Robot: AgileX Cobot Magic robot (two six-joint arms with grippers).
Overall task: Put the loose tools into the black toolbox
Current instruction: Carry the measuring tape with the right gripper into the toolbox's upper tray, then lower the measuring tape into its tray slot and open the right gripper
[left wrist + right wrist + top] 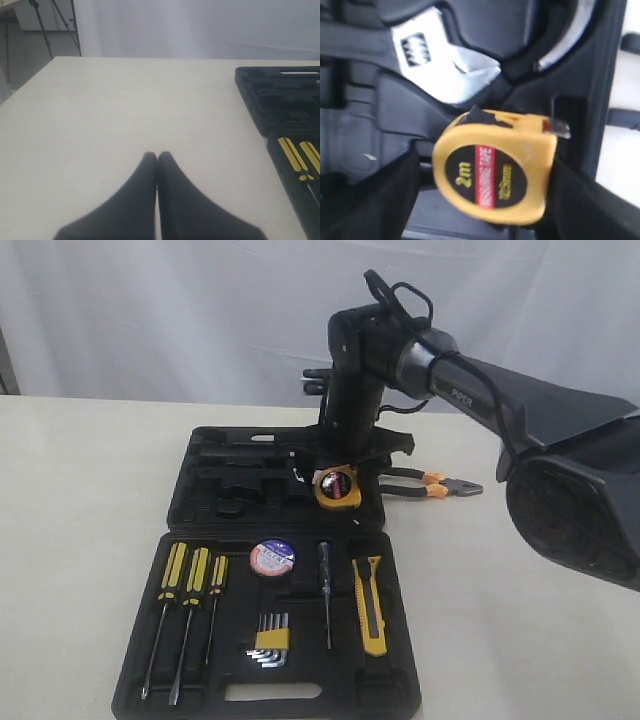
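While tape measure (495, 167) sits between fingers of right gripper (338, 480), over right end of far half of black toolbox (195, 455), grip unclear: jaws wide, flanking yellow case (pinching or freed, cannot tell). Measure tilted, directly under pincer. Left gripper (157, 165) pressed together over table (125, 100), left of toolbox; right arm nearer.

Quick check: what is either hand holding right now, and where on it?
Left hand: shut, empty. Right hand: fingers flank the tape measure at opposite yellow edges, over the toolbox; whether they clamp it cannot be told.
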